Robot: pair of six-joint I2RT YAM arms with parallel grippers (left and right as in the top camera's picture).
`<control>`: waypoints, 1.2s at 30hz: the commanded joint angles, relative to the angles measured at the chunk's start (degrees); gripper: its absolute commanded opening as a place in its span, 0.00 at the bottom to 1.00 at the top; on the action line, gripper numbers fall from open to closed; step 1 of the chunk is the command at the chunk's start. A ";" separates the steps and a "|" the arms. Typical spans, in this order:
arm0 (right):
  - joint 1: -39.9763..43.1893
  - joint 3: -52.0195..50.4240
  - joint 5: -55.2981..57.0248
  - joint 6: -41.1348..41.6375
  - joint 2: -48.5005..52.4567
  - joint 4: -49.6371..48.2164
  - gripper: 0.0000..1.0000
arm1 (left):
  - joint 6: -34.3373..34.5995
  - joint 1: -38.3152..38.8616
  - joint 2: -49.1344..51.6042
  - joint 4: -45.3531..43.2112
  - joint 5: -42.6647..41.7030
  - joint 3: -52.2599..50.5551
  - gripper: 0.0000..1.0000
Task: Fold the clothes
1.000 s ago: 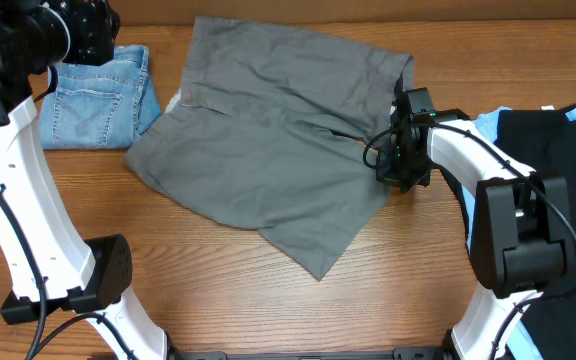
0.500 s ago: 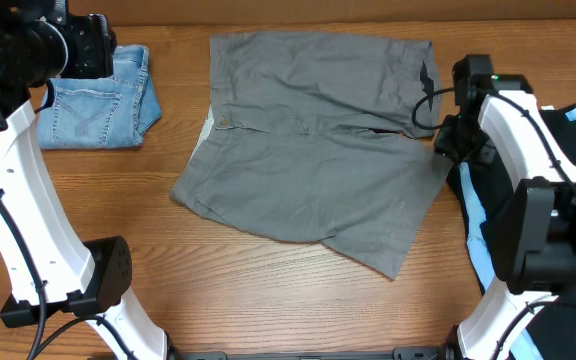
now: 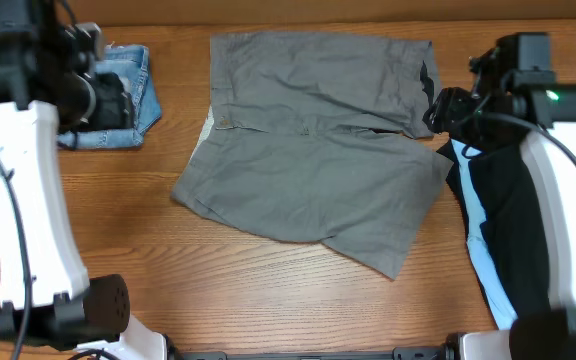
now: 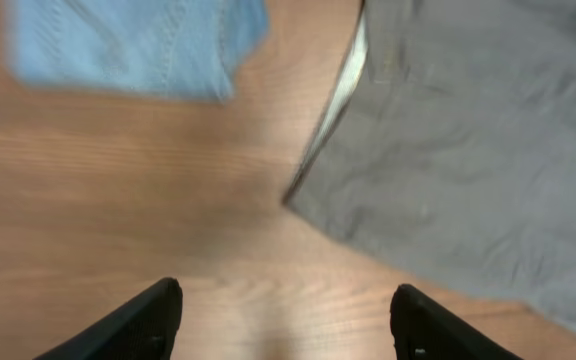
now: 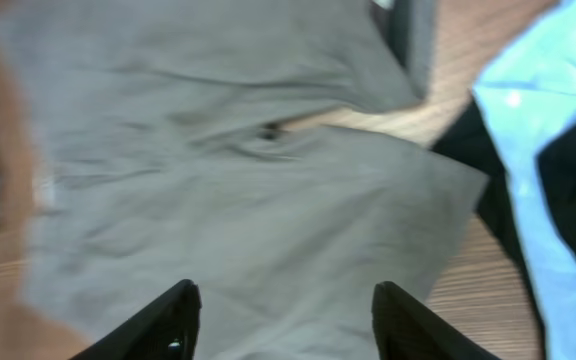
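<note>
Centre of table: grey shorts [image 3: 308,150] lie spread out, waistband toward 9 o'clock, one leg corner trailing toward 5 o'clock. Above them the right gripper [image 5: 283,310] is released, fingers apart, nothing between. A second ago it was closed at the shorts' 3 o'clock edge, and the cloth sat skewed further toward 9 o'clock. Off the shorts' 9 o'clock side the left gripper [image 4: 286,315] is likewise released, over bare table [image 4: 118,200]. Denim shorts [image 3: 140,85] at 10 o'clock, black garment [image 3: 513,210] at 3 o'clock, both unmoved
</note>
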State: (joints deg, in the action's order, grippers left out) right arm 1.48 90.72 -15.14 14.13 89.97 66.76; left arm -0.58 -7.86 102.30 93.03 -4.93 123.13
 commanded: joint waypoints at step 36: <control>-0.22 -24.63 -4.04 5.73 -5.95 -3.08 0.76 | 13.49 -2.43 2.89 -44.00 7.34 -62.25 0.04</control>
State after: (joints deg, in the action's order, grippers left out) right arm 1.37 69.80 -20.38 17.43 83.88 63.83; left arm 7.25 -8.08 104.95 45.56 -9.52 61.04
